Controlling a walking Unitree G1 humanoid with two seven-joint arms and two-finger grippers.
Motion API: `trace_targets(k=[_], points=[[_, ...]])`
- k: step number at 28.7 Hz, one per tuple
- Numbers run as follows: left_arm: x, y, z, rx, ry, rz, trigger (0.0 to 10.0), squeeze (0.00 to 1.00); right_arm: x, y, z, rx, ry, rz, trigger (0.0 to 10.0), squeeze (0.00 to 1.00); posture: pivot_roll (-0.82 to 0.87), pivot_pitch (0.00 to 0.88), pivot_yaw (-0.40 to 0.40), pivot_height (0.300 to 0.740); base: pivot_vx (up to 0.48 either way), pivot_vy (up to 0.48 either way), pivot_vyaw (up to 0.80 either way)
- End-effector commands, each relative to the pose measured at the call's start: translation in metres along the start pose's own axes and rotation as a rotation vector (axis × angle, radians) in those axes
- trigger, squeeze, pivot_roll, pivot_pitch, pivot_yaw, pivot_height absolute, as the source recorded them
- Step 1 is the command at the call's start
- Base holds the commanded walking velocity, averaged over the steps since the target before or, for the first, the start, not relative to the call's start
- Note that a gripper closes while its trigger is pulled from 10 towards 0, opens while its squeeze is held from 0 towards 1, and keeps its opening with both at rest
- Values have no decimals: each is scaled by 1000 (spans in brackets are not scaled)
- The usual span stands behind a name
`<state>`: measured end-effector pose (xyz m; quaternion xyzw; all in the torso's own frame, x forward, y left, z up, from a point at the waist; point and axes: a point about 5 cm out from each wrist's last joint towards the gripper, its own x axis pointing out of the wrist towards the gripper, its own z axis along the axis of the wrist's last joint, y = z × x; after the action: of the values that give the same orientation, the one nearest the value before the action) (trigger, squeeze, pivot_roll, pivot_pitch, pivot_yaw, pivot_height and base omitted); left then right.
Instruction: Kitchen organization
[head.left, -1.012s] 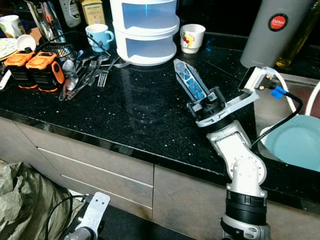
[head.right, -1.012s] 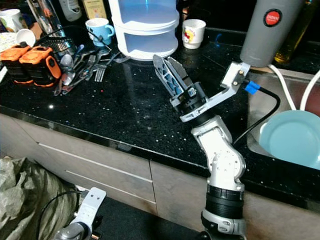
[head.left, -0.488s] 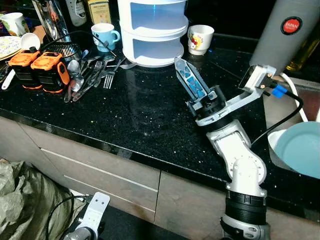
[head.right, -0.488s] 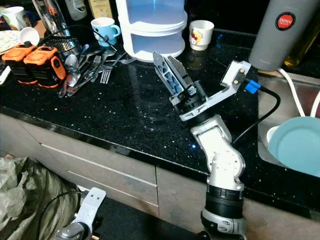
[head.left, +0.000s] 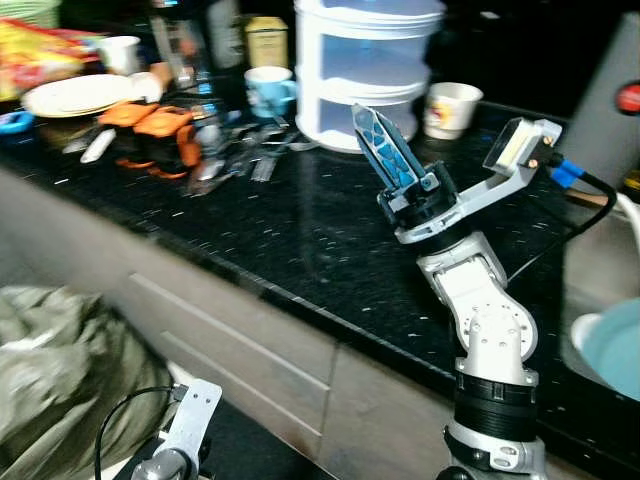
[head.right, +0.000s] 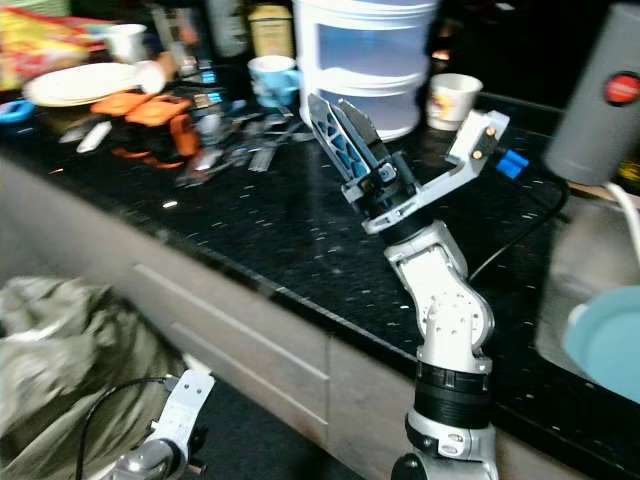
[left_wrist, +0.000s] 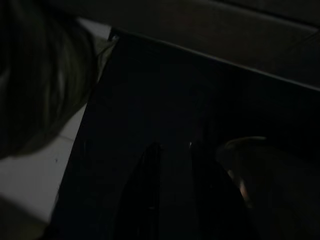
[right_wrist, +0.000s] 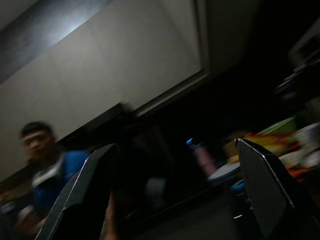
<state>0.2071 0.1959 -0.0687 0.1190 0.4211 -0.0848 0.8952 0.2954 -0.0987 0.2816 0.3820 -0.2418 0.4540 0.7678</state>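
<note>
Right arm raised above the black counter (head.left: 300, 240), its right tool (head.left: 385, 150) pointing up and away toward the white stacked container (head.left: 368, 62), fingers spread apart and holding nothing; the left tool (left_wrist: 172, 195) hangs low by the cabinet fronts, fingers slightly parted. No writing is legible on the grey cylinder's red label (head.right: 620, 88). Loose cutlery (head.left: 245, 155), orange blocks (head.left: 150, 125), three cups and a plate lie at the counter's far side; a person in blue (right_wrist: 50, 170) appears in the right wrist view.

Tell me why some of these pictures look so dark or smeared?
Both eye views are motion-blurred, worst over the cutlery pile and countertop. The left wrist view sits in deep shade, its left tool barely visible. The right wrist view is dim and blurred behind the sharp right tool.
</note>
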Motion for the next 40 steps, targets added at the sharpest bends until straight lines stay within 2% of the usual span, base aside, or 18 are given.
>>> trace_targets(k=[1,5,8,12,17,20,22,25,34,40], points=[[-1,0,-5,0,18,-2,10000,0,1,0,-2,-8,9,-8,10000,0,105,44,-19,740,0,0,781],[-1,0,-4,1,17,-2,10000,0,2,-2,-3,-22,24,-22,10000,0,104,44,-23,740,0,0,781],[-1,0,-4,3,17,-3,10000,0,3,-5,-7,-65,67,-48,10000,0,103,43,-24,740,0,0,781],[-1,-1,-4,1,18,-5,10000,0,4,-27,-16,-147,134,-234,10000,0,100,44,-28,740,0,0,195],[0,-2,-4,-5,16,-6,10000,0,3,-33,-18,-199,177,-281,10000,0,97,44,-32,740,0,0,0],[0,-2,-4,-13,16,-6,10000,0,3,-41,-18,-292,227,-351,10000,0,93,50,-32,740,0,0,0],[0,-2,-4,-16,15,-7,10000,0,3,-43,-19,-320,241,-371,10000,0,93,50,-32,740,0,0,0],[0,-2,-3,-18,13,-5,10000,0,7,-55,-19,-412,271,-444,10000,0,92,55,-35,740,0,0,0],[0,-3,-2,-23,7,-3,10000,0,19,-64,-4,-460,222,-495,10000,0,96,59,-41,740,0,0,0],[0,-3,-2,-36,0,-2,10000,0,20,-66,-3,-469,211,-504,10000,0,96,61,-40,740,0,0,0]])
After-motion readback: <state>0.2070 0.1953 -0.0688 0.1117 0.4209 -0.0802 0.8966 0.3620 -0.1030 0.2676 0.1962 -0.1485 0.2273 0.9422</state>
